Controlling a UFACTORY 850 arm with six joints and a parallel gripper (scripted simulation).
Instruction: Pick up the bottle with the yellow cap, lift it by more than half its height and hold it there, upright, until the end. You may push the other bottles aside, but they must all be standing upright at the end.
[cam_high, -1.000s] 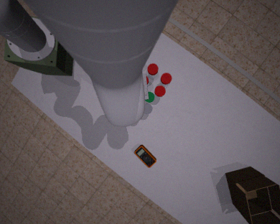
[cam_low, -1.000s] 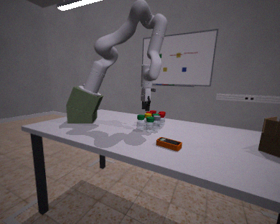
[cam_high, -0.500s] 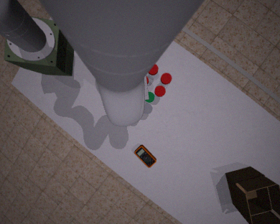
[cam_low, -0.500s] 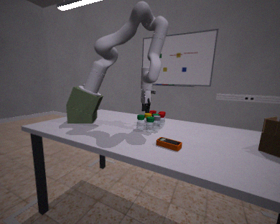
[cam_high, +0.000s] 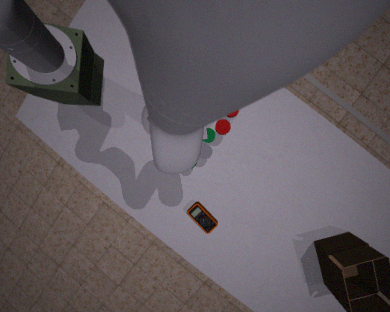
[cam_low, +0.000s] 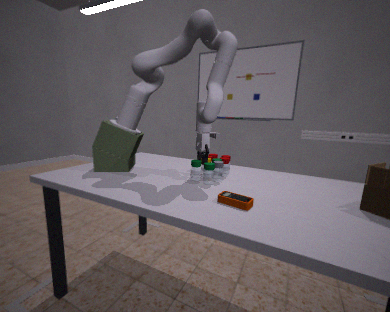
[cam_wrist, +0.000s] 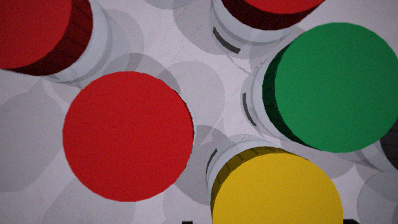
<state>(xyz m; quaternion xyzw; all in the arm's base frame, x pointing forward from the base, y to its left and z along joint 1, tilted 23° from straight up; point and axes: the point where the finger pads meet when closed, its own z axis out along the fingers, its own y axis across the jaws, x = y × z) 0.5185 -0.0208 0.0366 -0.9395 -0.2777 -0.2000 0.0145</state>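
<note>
Several bottles stand clustered on the surface; mine, the yellow cap, I see at the wrist view's bottom edge, round, ribbed at the rim, clear body below, beside a red cap; the tool hangs released just above.

Matt, smooth yellow cap with ribbed sides; clear plastic-looking bottles on a matt white table.

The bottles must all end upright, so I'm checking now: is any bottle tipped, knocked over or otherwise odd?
Nothing stands out. In the exterior view the clustered bottles all stand upright under the open, empty gripper. The yellow-capped bottle sits among them, untouched.
</note>
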